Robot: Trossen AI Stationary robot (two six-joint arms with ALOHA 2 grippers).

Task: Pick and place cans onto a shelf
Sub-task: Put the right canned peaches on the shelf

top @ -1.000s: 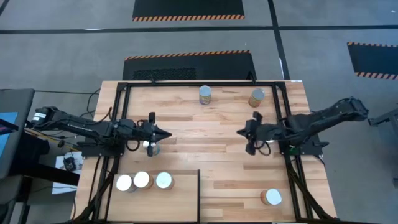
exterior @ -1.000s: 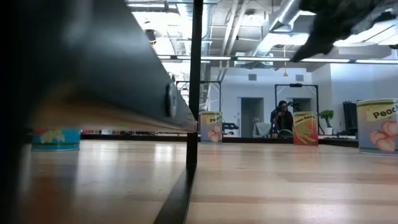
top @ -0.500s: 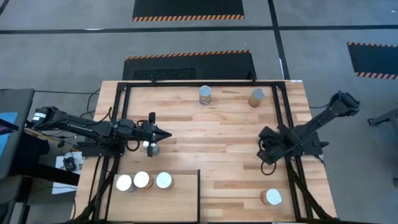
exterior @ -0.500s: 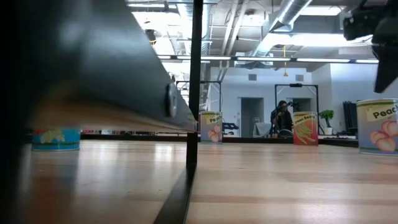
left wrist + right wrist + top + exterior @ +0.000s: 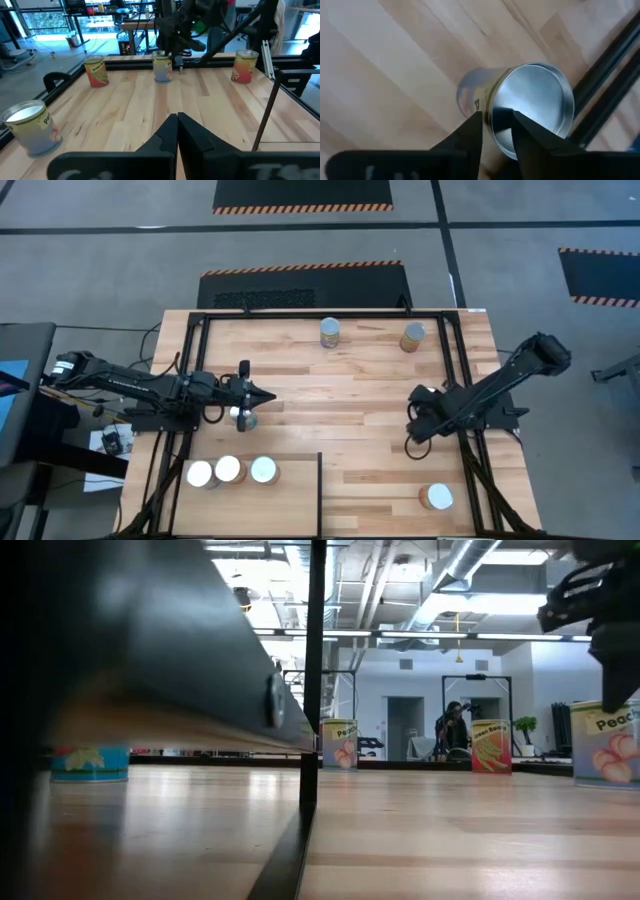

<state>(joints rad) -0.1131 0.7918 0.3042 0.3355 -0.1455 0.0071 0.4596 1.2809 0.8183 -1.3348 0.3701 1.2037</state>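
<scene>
- Seven cans [image 5: 330, 333] show in the high view: three stand in a row on the shelf [image 5: 270, 510], two near the tabletop's [image 5: 340, 380] far edge, one just beside the left gripper [image 5: 262, 395], and a near-corner can [image 5: 437, 497] sits alone on the right. The right gripper [image 5: 415, 422] hangs over another can, mostly hidden beneath it.
- Low view: the right gripper comes in from above, near a peach-label can [image 5: 607, 745]. There is no contact.
- Left wrist view: the left gripper's fingers are pinched together on nothing, and the arm is idle at the left side.
- Right wrist view: the right gripper's fingers are parted and empty. An upright can with a silvery lid sits beyond them, close to the black frame rail [image 5: 607, 75]. It is likely the can mostly hidden in the high view.
- Handling, my read: these are rigid metal tins with some heft and a smooth, slick label wall.
- Grasp: take it across the side wall at mid-height with the jaws square to it. A lid-rim pinch would likely slip or tip it, and the rail leaves little room on that side.
</scene>
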